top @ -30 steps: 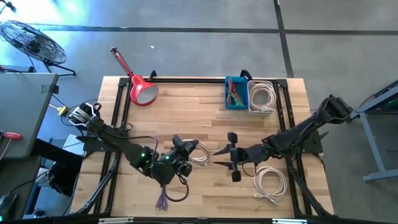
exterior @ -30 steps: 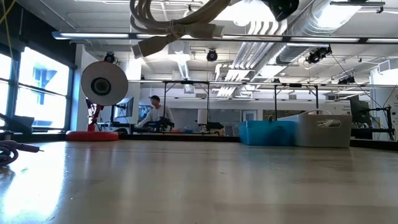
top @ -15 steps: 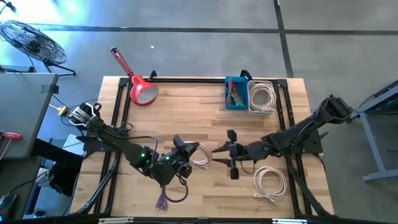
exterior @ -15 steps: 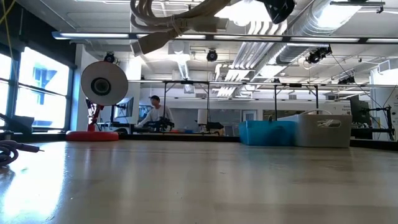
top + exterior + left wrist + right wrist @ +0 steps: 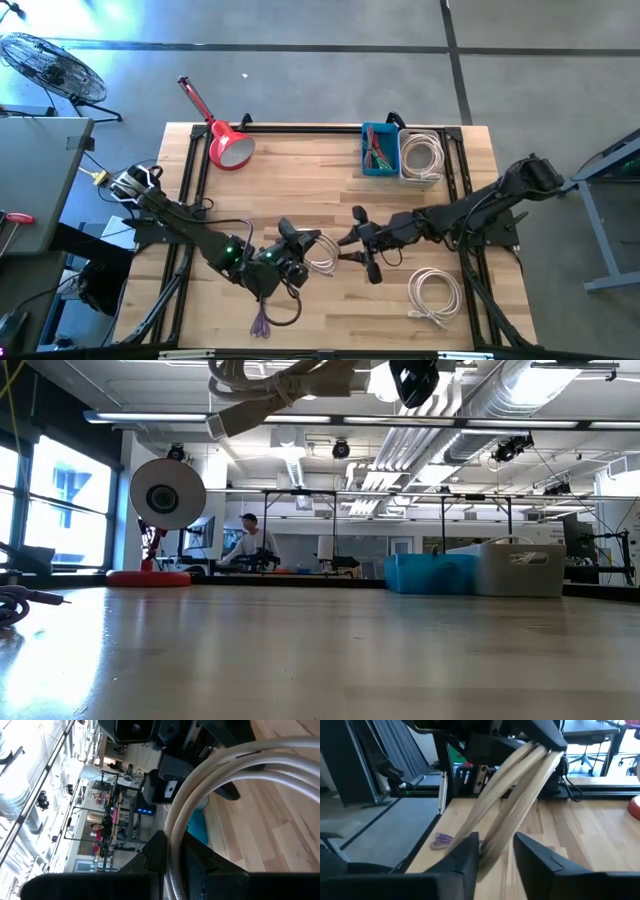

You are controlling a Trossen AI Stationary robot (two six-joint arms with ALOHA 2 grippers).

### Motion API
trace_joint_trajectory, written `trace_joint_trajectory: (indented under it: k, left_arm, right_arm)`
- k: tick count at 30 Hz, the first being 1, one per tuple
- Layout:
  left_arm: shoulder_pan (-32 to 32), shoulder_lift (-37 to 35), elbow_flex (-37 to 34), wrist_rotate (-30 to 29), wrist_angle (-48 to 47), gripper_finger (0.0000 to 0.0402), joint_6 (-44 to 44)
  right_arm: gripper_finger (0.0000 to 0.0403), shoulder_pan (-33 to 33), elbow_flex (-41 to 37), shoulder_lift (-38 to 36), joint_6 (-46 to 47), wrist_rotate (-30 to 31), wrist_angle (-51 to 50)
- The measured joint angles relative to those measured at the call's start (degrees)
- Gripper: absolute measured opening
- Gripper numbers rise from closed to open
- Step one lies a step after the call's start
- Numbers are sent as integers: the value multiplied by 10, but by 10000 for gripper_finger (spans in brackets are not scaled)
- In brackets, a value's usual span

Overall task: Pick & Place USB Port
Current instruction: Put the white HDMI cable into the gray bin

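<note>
The left gripper (image 5: 297, 245) is hanging above the near middle of the table (image 5: 300, 170), its fingers (image 5: 200, 865) clamped on a coiled white cable (image 5: 322, 250). The cable is being held clear of the tabletop; in the low view its loops (image 5: 270, 385) are showing high at the top of the picture.

The right gripper (image 5: 352, 240) is sitting just beside the coil, on the side away from the left gripper. Its fingers (image 5: 470, 857) are standing apart, with the cable strands (image 5: 515, 795) running between them. Contact between fingers and cable cannot be determined.

A second white cable coil (image 5: 433, 297) is lying flat on the table near the front right corner. A blue bin (image 5: 380, 150) holding coloured ties is standing at the far edge, touching a grey bin (image 5: 421, 156) that is holding more white cable. A red desk lamp (image 5: 226, 142) is standing at the far left corner. A purple tie (image 5: 262, 322) is resting at the front edge.
</note>
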Motion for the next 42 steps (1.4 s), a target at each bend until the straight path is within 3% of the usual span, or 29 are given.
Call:
trace_joint_trajectory:
  k: [6, 16, 21, 27, 31, 35, 42]
  left_arm:
    - [0, 0, 0, 6, -4, 36, 6]
    - [-7, 0, 0, -3, -4, 180, 8]
    - [-43, -2, 8, -62, -6, 214, 55]
    - [-88, -6, 24, -160, 7, 219, 106]
    - [-110, -5, 24, -216, -1, 220, 113]
    - [-120, -5, 24, -244, -1, 220, 113]
    - [-121, -4, 24, -245, -6, 221, 113]
  right_arm:
    - [16, -15, 0, 8, -10, -19, -6]
    - [10, -14, 1, 4, -2, 22, -61]
    - [10, -3, 4, 2, 23, 142, -178]
    - [9, -3, -5, -24, 86, 280, -368]
    - [8, -1, 2, -73, 118, 347, -423]
    - [8, 0, -2, -123, 123, 393, -482]
    - [8, -29, 22, -242, 86, 540, -578]
